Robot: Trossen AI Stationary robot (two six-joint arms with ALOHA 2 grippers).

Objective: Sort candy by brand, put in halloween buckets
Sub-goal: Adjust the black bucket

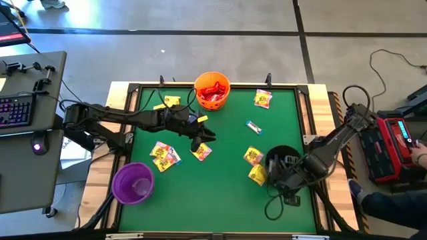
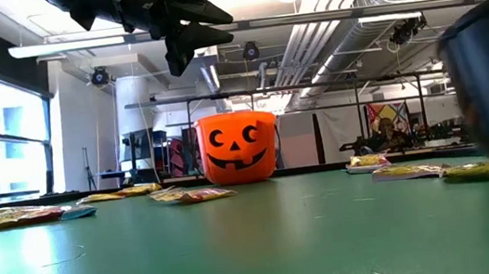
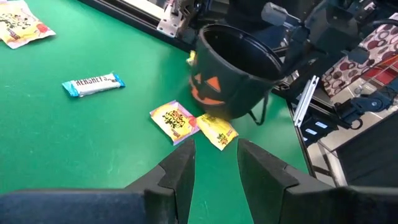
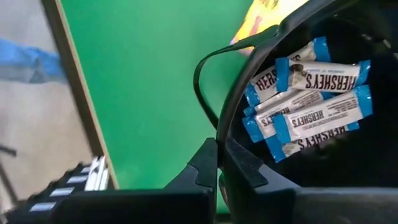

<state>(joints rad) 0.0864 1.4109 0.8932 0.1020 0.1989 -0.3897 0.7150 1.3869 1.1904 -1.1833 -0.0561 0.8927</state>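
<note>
Right gripper [image 4: 217,163] clenched on the round black plastic bucket's [image 4: 373,168] thin rim; left gripper [image 3: 214,163] released.

Big open patch of green surface [image 1: 220,193] along near edge, nothing there. Right side blocked: black bucket [image 1: 283,160] with right gripper [image 1: 280,175] on rim. Purple bucket [image 1: 133,183] hogs left corner; yellow packets [image 1: 255,165] scattered mid-surface.

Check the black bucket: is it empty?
No. The right wrist view shows several white-blue Hershey's packets lying inside the black bucket.
</note>
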